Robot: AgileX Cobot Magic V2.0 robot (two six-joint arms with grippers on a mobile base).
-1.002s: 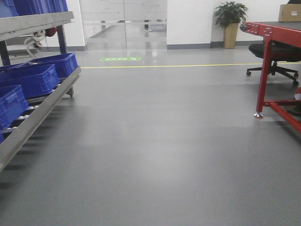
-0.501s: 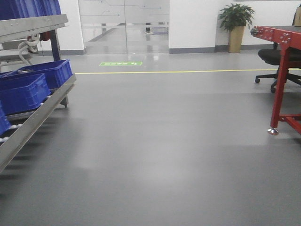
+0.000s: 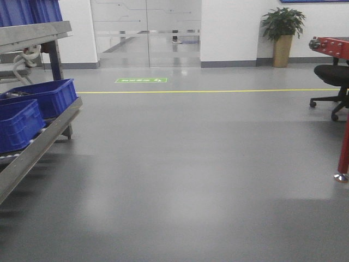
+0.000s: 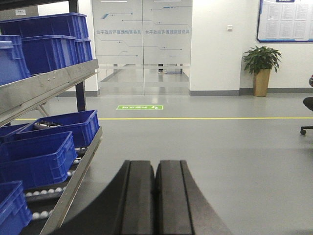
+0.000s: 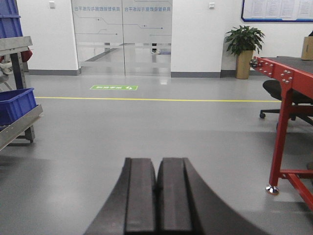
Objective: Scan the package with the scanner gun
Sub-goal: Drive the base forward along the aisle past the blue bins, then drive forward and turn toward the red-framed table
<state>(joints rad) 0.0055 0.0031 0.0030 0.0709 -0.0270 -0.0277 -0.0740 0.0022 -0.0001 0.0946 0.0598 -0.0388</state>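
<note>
Nearest, the left gripper (image 4: 155, 169) and the right gripper (image 5: 157, 166) both have their pads pressed together, holding nothing. Ahead is bare gray floor (image 3: 180, 180), with a rack (image 3: 38, 144) of blue bins (image 3: 46, 98) at near left and a red table (image 5: 288, 73) at right. Far right on that table a sliver of cardboard box (image 5: 307, 48) shows, though I cannot tell whether it is the package. The scanner gun is not in view. Farther off are a yellow line (image 3: 207, 91) and glass doors (image 3: 146, 33). This looks like the approach step. The next move calls for facing the red table, finding the scanner gun and opening a gripper.
</note>
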